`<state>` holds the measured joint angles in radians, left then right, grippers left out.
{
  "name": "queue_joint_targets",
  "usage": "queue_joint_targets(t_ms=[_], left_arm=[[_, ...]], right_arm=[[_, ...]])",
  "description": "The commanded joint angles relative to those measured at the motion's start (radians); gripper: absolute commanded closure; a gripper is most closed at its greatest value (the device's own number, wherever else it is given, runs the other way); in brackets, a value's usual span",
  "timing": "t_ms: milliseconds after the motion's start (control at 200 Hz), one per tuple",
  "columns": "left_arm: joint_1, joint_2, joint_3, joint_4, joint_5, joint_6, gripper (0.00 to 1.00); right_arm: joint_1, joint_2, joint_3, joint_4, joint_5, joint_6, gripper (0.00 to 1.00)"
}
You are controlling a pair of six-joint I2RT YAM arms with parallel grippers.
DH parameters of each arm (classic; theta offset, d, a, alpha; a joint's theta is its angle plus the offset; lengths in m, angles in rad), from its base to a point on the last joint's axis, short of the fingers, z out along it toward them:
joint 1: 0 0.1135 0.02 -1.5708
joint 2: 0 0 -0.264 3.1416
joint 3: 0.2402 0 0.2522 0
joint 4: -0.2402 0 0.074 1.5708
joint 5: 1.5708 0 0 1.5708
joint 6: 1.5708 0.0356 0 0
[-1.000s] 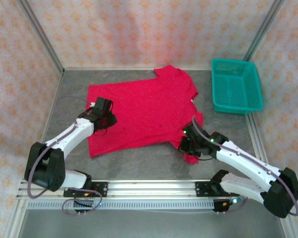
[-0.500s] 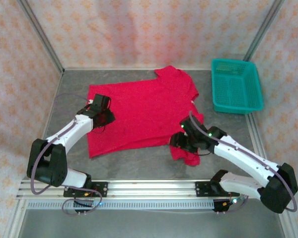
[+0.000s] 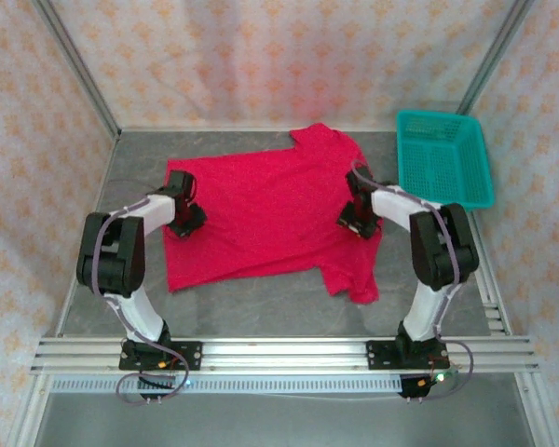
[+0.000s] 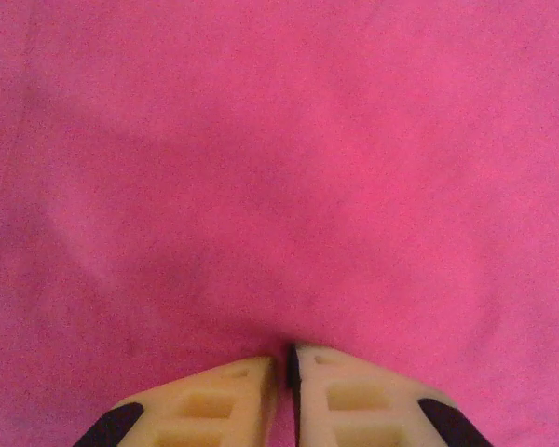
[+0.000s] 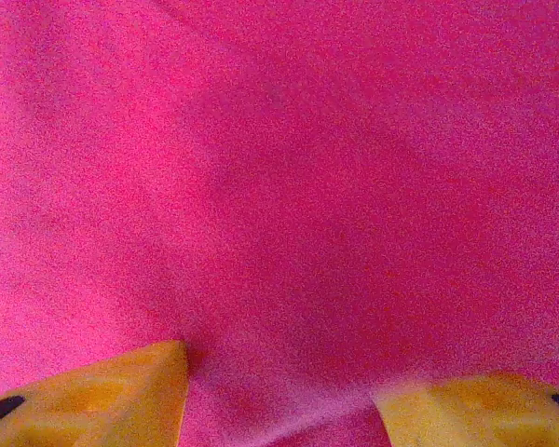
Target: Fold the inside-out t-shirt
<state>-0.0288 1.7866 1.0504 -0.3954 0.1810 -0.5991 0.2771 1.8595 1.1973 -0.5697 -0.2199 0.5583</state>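
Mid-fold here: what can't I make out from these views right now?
- Left wrist view: left claw is shut against the t-shirt; whether cloth is pinched is hidden between its fingers.
- Right wrist view: right claw is open; too close to judge whether it touches the cloth.
- Top view: the right arm covers the shirt's edge nearest the basket.

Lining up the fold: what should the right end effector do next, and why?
Probably close the right end effector on the shirt: its fingers stand open against the cloth, while the left end effector looks shut on it.
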Motion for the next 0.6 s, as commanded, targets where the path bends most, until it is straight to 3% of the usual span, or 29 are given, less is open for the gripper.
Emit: queue_joint_targets(t_ms=[0, 135, 270, 480, 595], left_arm=[[0.020, 0.131, 0.101, -0.011, -0.006, 0.034, 0.83], [0.032, 0.260, 0.254, -0.055, -0.022, 0.059, 0.84], [0.030, 0.288, 0.340, -0.087, -0.020, 0.107, 0.84], [0.002, 0.032, 0.263, -0.149, -0.151, 0.142, 0.77], [-0.019, -0.132, 0.171, -0.169, -0.206, 0.139, 0.64]], right_arm=[[-0.004, 0.126, 0.085, -0.013, 0.057, -0.044, 0.43], [-0.007, 0.139, 0.115, -0.033, 0.116, -0.061, 0.42], [0.002, 0.043, 0.133, -0.117, 0.187, -0.114, 0.40], [0.129, -0.253, 0.039, -0.195, 0.155, -0.168, 0.36], [0.221, -0.357, -0.105, -0.130, 0.083, -0.121, 0.35]])
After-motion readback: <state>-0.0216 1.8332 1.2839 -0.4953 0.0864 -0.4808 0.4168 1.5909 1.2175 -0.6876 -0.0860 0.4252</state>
